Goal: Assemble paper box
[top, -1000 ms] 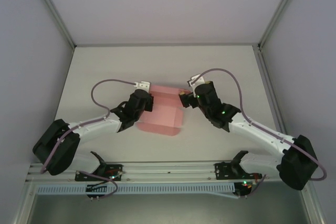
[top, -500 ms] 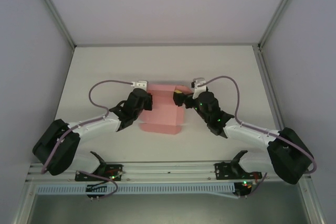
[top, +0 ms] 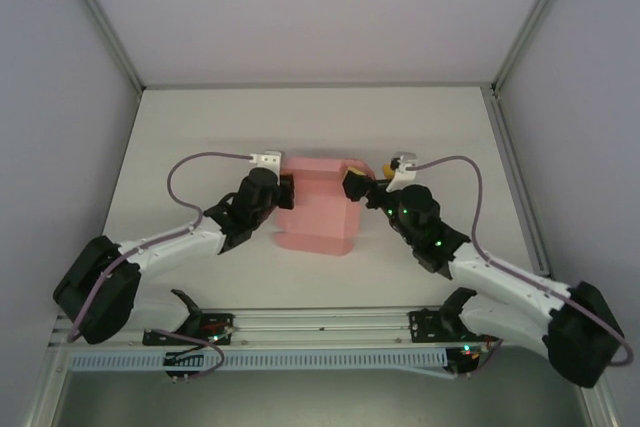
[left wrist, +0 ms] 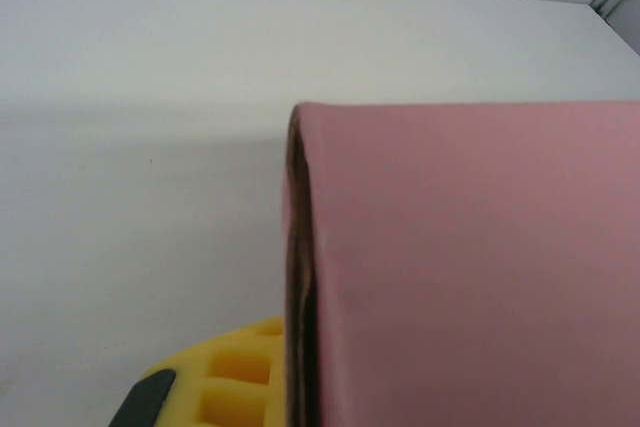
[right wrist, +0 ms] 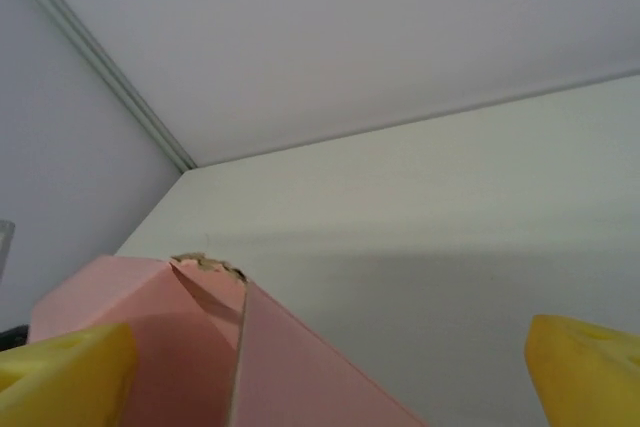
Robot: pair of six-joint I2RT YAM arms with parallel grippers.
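table [top: 200,127]: white, near edge behind my arms | paper box [top: 318,215]: pink card, mid-table between my grippers, folds hard to read | left gripper [top: 287,194]: clamped on box's left edge, fingertips mostly hidden | right gripper [top: 368,174]: spread wide at box's far right corner, contact unclear

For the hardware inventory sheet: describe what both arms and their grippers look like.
The left arm and right arm have white tubular links between bulky black joint housings. A thin lilac cable loops along each to a small white connector by the wrist. The left gripper and right gripper are black, with yellow finger pads. Small green lights glow on the right arm.
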